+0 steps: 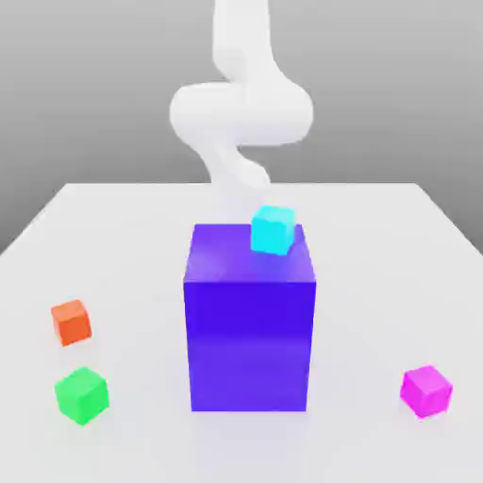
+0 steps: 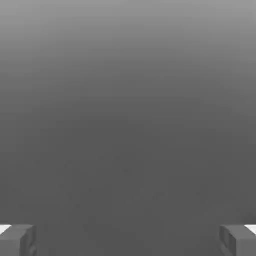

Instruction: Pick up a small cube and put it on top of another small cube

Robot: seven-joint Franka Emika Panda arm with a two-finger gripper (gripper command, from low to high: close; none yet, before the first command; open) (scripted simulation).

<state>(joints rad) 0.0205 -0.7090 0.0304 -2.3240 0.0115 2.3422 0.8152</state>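
Nearest in the exterior view, the green cube [image 1: 81, 394] and small magenta cube [image 1: 426, 390] sit on the table [image 1: 132, 217] at opposite sides of the blue-violet block [image 1: 250, 325]. From my hand view, my gripper [image 2: 128, 239] stands wide open, with nothing between its fingertips [image 2: 20, 239].

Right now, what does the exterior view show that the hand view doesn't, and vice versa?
Exterior view: the white table, a big blue-violet block with a small cyan cube on top, a small orange cube, a small green cube, a small glossy magenta-pink cube, and the white arm behind the block.
Hand view: the gripper, its two grey fingertips wide apart with nothing between them.
Shared: a plain grey backdrop.
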